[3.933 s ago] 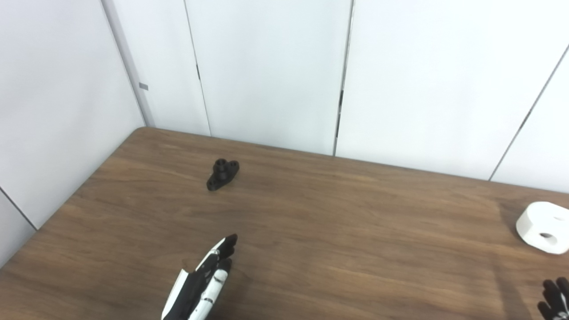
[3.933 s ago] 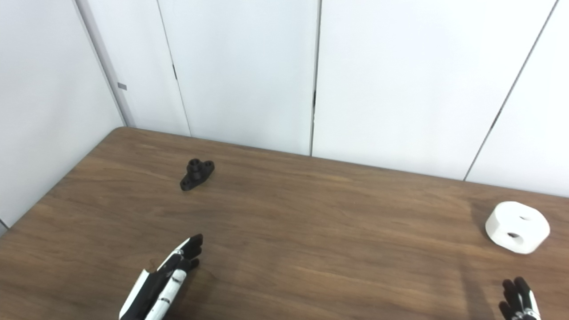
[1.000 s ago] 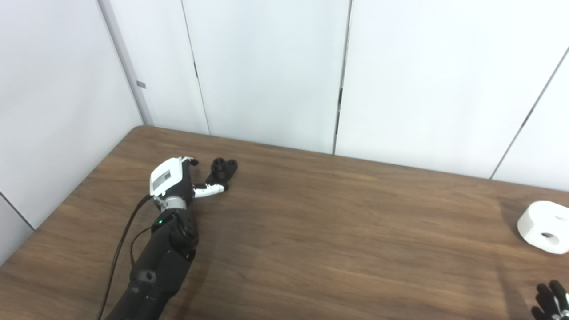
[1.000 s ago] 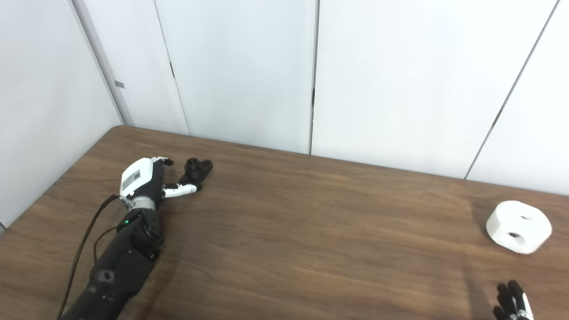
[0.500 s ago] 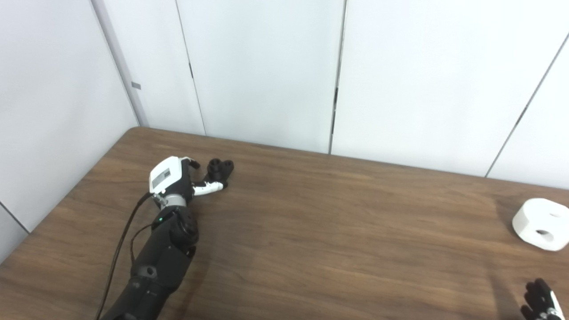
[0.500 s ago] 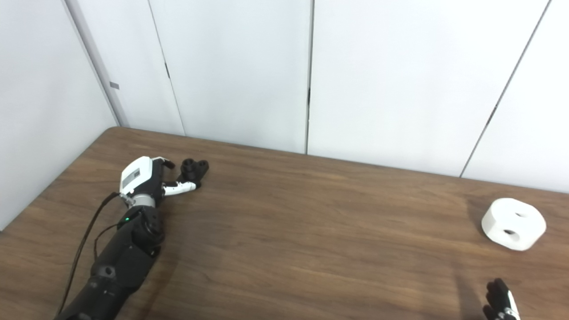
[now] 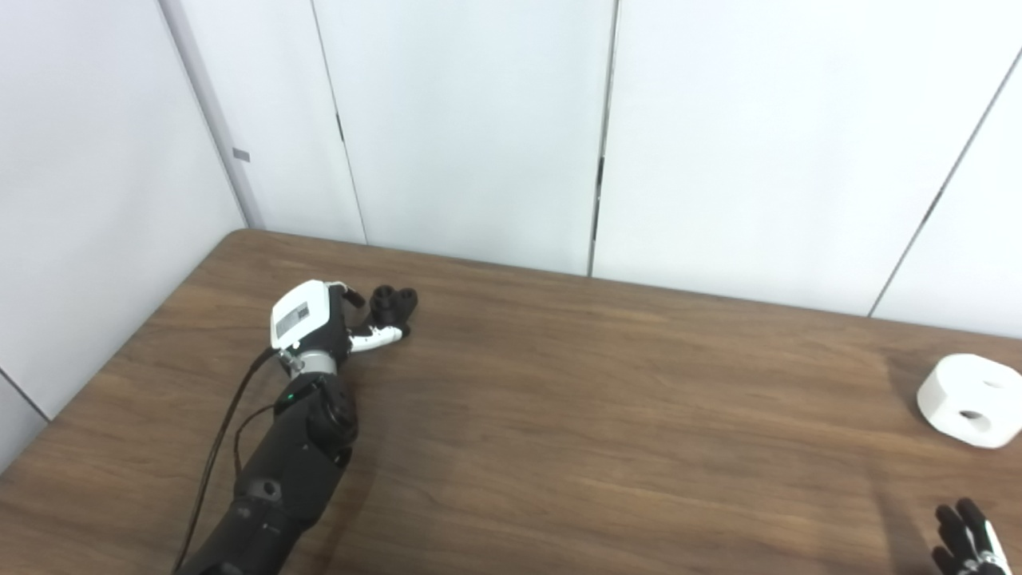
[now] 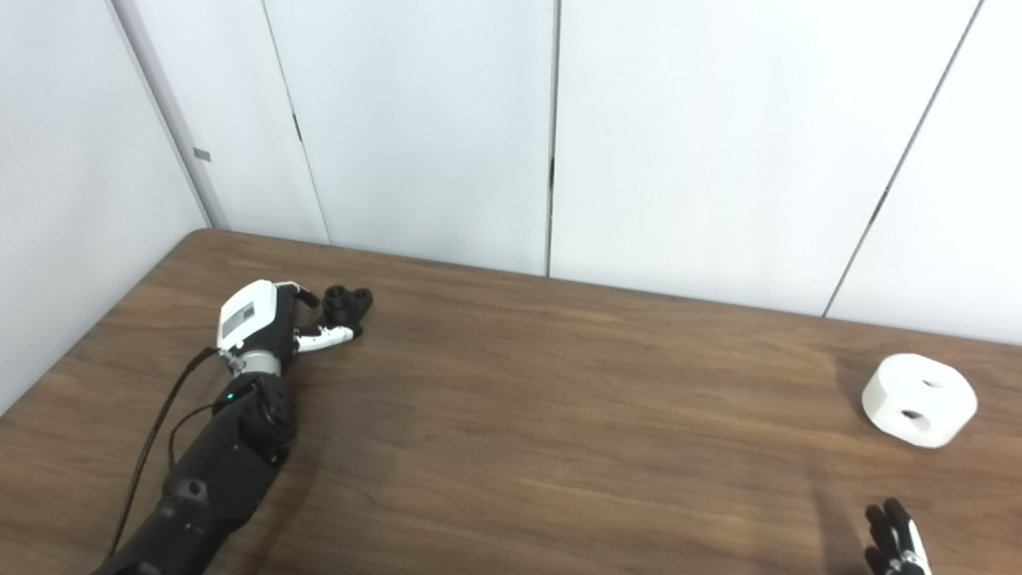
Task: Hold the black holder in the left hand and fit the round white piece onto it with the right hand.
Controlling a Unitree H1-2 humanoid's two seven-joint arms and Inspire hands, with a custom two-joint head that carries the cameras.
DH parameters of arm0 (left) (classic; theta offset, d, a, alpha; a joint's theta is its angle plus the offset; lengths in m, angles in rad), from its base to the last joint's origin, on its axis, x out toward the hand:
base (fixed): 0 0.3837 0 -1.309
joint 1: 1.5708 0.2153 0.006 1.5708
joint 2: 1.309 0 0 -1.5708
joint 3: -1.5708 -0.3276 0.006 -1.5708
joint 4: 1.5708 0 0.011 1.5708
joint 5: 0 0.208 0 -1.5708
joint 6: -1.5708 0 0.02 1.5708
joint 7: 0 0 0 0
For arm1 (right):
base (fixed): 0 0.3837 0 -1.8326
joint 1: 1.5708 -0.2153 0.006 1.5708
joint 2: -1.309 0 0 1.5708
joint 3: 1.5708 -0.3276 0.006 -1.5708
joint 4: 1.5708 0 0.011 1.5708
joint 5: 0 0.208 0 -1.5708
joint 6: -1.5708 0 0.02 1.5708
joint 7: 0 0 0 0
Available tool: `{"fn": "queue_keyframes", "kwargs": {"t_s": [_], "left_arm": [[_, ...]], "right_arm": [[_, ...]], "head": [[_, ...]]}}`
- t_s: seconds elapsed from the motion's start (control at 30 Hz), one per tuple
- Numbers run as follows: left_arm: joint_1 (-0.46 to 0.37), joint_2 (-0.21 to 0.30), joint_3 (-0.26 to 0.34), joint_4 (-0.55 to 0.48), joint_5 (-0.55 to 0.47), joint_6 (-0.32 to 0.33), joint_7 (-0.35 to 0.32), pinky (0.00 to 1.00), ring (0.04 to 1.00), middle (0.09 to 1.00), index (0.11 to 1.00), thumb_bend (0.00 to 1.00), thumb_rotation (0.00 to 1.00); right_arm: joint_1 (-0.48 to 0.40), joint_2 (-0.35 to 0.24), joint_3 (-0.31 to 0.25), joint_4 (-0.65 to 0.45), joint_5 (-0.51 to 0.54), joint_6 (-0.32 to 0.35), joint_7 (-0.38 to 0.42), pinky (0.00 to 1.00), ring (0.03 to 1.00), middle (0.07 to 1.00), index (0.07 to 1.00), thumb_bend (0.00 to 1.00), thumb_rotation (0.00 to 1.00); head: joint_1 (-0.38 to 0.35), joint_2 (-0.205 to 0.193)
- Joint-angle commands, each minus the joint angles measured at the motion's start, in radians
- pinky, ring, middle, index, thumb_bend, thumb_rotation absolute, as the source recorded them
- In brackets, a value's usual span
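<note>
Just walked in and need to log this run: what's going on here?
The robot's left hand has reached out to the black holder near the table's far left corner, with its fingers around it; the holder looks not yet lifted, and a firm grip cannot be confirmed. The round white piece lies untouched at the far right. Only the fingertips of the right hand show, spread, at the bottom edge, below that piece. Nothing has been fitted together yet.

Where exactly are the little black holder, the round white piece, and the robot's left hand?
Small black plastic holder (image 7: 394, 304), left eye view, its top.
Round white piece (image 8: 918, 410), right eye view, its top face.
Left hand (image 7: 307, 318), left eye view, its white back.
</note>
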Motion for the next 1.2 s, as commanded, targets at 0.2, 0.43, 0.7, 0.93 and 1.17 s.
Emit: {"fn": "queue_keyframes", "kwargs": {"t_s": [0.2, 0.43, 0.7, 0.93, 1.17], "left_arm": [[-0.022, 0.015, -0.025, -0.008, 0.019, 0.019, 0.001, 1.0, 0.941, 0.869, 0.63, 0.87, 0.27], [-0.021, 0.006, -0.012, -0.013, 0.053, 0.033, 0.003, 0.99, 0.922, 0.847, 0.598, 0.87, 0.26], [-0.015, -0.01, 0.003, -0.011, 0.08, 0.033, 0.002, 0.99, 0.91, 0.825, 0.568, 0.86, 0.26], [-0.01, -0.024, 0.032, -0.019, 0.084, 0.033, -0.012, 0.99, 0.919, 0.832, 0.57, 0.86, 0.26], [-0.004, -0.021, 0.037, -0.032, 0.036, 0.027, -0.016, 1.0, 0.898, 0.782, 0.483, 0.53, 0.06]], "right_arm": [[0.03, 0.031, 0.016, 0.022, 0.003, 0.012, -0.009, 1.0, 1.0, 0.979, 1.0, 0.61, 1.0], [0.029, 0.028, 0.015, 0.017, 0.005, 0.022, -0.006, 1.0, 1.0, 0.979, 1.0, 0.61, 1.0], [0.028, 0.025, 0.013, 0.022, -0.001, 0.017, -0.008, 1.0, 1.0, 0.976, 1.0, 0.61, 1.0], [0.028, 0.02, 0.011, 0.019, -0.001, 0.02, -0.006, 1.0, 1.0, 0.98, 1.0, 0.63, 1.0], [0.025, 0.028, 0.005, 0.026, -0.004, 0.002, -0.016, 1.0, 1.0, 0.975, 1.0, 0.61, 1.0]], "head": [[0.0, 0.003], [0.003, 0.007], [0.004, 0.008], [0.008, 0.01], [0.007, 0.011]]}}
